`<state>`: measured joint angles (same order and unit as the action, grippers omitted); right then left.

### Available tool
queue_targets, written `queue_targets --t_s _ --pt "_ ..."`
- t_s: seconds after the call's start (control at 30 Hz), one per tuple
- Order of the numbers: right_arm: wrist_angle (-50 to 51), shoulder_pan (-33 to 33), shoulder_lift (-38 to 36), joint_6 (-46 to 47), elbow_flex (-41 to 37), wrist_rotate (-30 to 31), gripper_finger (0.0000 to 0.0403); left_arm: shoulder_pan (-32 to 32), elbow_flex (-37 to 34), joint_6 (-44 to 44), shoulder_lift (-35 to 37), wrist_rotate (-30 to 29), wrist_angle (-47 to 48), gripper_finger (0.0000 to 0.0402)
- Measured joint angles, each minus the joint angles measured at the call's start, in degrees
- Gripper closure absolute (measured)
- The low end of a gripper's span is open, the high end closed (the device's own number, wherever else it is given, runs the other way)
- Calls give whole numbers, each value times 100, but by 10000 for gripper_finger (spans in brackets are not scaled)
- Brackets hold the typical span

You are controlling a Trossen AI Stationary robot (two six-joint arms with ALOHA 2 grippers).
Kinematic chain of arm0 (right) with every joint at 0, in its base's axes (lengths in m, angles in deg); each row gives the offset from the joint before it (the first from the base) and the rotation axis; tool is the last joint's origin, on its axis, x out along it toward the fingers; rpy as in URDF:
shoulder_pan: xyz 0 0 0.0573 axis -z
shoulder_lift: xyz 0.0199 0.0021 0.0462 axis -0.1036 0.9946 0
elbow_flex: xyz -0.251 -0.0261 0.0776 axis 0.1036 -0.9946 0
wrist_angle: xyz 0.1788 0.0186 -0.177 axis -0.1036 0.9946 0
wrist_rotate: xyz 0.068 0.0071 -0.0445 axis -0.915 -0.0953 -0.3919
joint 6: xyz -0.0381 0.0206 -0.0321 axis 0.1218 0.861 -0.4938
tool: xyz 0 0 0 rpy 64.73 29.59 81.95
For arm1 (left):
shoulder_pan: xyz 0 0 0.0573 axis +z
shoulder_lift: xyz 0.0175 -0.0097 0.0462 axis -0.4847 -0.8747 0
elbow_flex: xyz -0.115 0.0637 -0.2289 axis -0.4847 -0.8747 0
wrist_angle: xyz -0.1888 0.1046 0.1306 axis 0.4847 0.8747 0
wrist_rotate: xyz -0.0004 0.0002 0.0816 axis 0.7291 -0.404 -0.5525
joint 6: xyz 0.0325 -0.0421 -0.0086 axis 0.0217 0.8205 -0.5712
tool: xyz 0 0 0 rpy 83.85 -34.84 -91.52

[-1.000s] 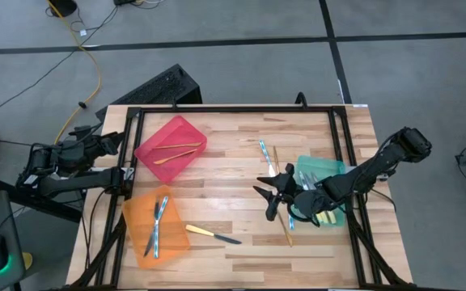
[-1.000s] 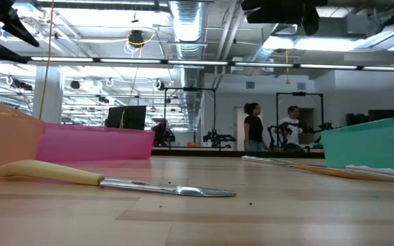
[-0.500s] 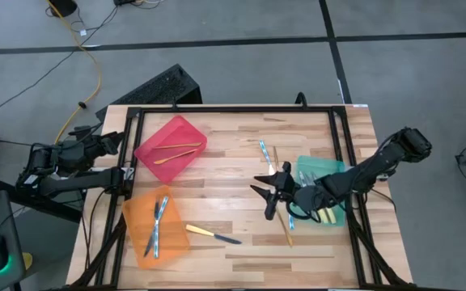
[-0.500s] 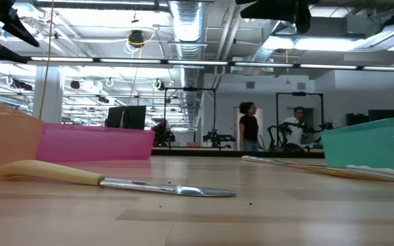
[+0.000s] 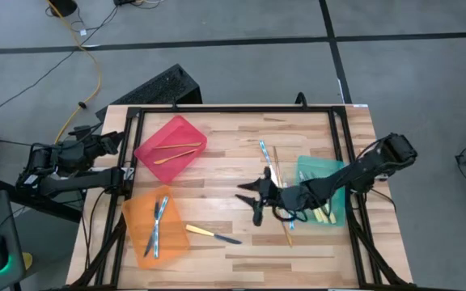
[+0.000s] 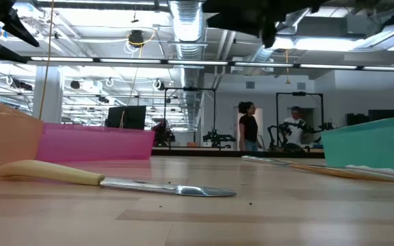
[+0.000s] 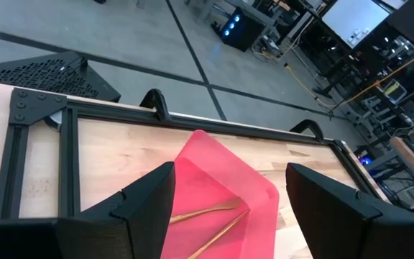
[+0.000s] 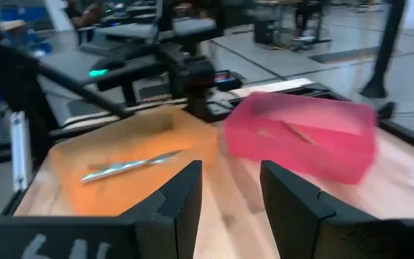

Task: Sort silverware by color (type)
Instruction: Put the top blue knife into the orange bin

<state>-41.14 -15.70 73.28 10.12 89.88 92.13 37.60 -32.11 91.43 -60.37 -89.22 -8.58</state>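
Where it lies on wood, knife (image 5: 213, 234), yellow handle, silver blade.

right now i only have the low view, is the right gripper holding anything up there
observer: no, the right gripper is open and empty, over the middle of the wooden table.
operator: what's inside the orange bin
observer: slim silvery-blue shiny cutlery pieces lie in the translucent orange plastic bin.
operator: and the pink-red one
observer: two slim all-gold cutlery pieces lie in the translucent red plastic bin.
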Motion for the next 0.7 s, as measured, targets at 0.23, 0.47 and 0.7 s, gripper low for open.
queue_targets --t_s 0.23,0.47,0.7 --pt "77 -4 380 -35 188 -406 237 1 0 3 0 15 0 155" --pt "99 -7 457 -10 193 -641 237 2 0 101 0 30 0 155" --pt "73 -7 457 49 197 -639 237 1 0 103 0 66 -1 155"
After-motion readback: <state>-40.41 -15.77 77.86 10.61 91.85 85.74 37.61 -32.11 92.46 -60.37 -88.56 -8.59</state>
